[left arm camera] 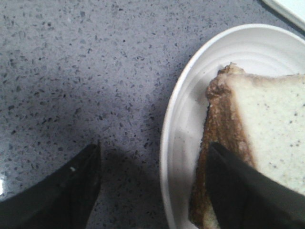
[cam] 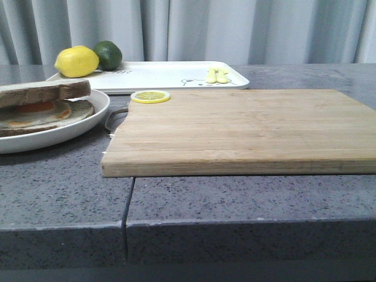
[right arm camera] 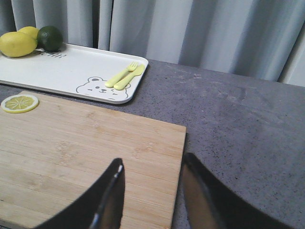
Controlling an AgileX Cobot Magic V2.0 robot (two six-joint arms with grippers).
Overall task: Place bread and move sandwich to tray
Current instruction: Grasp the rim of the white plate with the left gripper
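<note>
Front view shows the sandwich (cam: 41,108) sitting on a round white plate (cam: 88,120) at the left of the grey bench (cam: 247,205): one thick slice of bread (cam: 44,92) on top, a fried egg (cam: 38,111) with an orange yolk under it, and a lower slice beneath. The top slice already covers the egg, so I judge the bread step done and the move to the tray (cam: 170,75) still to come. The tray lies at the back of the bench, close behind the plate.

In the left wrist view, the left gripper (left arm camera: 152,191) has its jaws spread wide, one finger over bare bench beside the plate, the other over the crust edge of the sandwich; nothing is held. That straddle looks like a line-up for taking the plate by its rim.

In the right wrist view, the right gripper (right arm camera: 152,191) hangs over the corner of the wooden cutting board (right arm camera: 86,152), jaws apart and empty, seemingly waiting clear of the work.

Count: two lemons (cam: 76,61), one lime (cam: 108,54), one lemon slice (cam: 150,96) on the board, one yellow fork (right arm camera: 121,75) and one spoon (right arm camera: 131,76) on the tray.
</note>
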